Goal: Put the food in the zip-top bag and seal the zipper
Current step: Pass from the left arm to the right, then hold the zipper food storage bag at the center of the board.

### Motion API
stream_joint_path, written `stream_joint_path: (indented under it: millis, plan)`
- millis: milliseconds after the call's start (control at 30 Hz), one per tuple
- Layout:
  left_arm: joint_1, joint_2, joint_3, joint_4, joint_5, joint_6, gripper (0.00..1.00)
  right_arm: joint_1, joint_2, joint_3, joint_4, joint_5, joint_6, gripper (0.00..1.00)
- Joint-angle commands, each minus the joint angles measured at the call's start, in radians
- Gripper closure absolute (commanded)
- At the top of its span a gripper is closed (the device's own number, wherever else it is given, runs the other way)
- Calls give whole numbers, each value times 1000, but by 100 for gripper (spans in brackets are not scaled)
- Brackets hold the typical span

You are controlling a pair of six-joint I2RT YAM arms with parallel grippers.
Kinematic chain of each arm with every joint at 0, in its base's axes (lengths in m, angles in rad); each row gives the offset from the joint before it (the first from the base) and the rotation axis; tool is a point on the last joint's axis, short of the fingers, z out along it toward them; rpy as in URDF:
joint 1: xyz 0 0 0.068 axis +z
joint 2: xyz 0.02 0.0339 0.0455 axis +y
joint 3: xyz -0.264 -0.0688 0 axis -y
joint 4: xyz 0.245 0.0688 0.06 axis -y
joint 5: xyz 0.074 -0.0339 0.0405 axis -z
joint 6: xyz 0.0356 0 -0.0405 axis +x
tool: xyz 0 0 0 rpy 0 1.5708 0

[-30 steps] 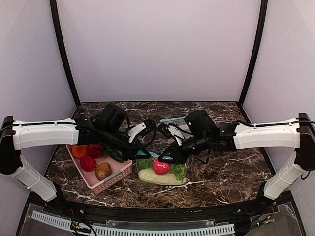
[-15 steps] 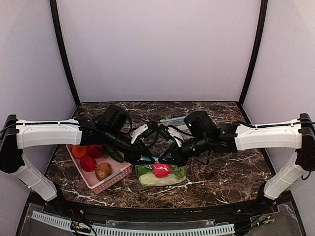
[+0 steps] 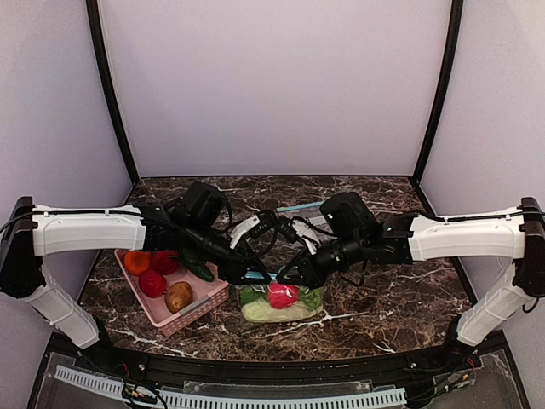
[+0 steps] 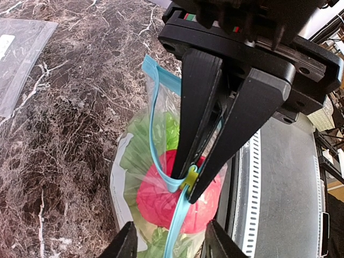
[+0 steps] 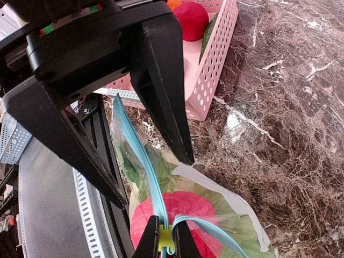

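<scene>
- Loading: judged complete. The zip-top bag (image 3: 255, 308) lies toward the front of the worktop (image 3: 392, 290), between the two arms. The pinkish-red round piece (image 4: 161, 201), the lettuce (image 4: 142, 145) and the pale cabbage piece (image 3: 271, 313) are inside it.
- Sealing: judged partly done. The zipper (image 4: 153, 118) tracks run joined on one side of the yellow-green slider (image 5: 165, 239) and spread apart on the other. The spread stretch is left to close.
- Right pincer (image 5: 165, 244): clamped together on the slider, above the red piece.
- Left pincer (image 5: 153, 180): fingers wide apart, astride the joined stretch of zipper. It holds nothing, and contact with the strip cannot be told.
- Pink basket (image 3: 204, 305): left of the bag, holding other toy produce.
- Second clear bag (image 3: 300, 207): flat on the worktop, farther back.
</scene>
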Motion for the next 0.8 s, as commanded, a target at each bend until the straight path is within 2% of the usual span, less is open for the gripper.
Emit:
stream_joint_path:
  millis: [0,33,133,167,300,367,533,667,767]
  plan:
    - [-19,33,13,-6,25,-16,60,29,-4,3,-7,-11,-26,100]
    - [-20,35,13,-5,25,-17,60,30,-6,3,-4,-13,-25,100]
    - [-22,42,15,-5,27,-21,70,30,-10,1,7,-18,-22,100]
    - [-23,44,16,-5,29,-22,69,31,-12,0,9,-15,-21,100]
    - [-11,7,-8,46,49,-58,41,30,-42,-15,22,5,-10,100]
    - [9,-31,-33,86,44,-84,33,31,-64,-23,23,14,-4,100]
    - [46,-75,-66,146,69,-109,22,31,-96,-44,32,13,9,100]
    - [48,-44,-63,156,111,-132,18,30,-114,-55,52,10,15,100]
    - [44,-22,-46,135,130,-124,9,30,-123,-53,55,22,19,100]
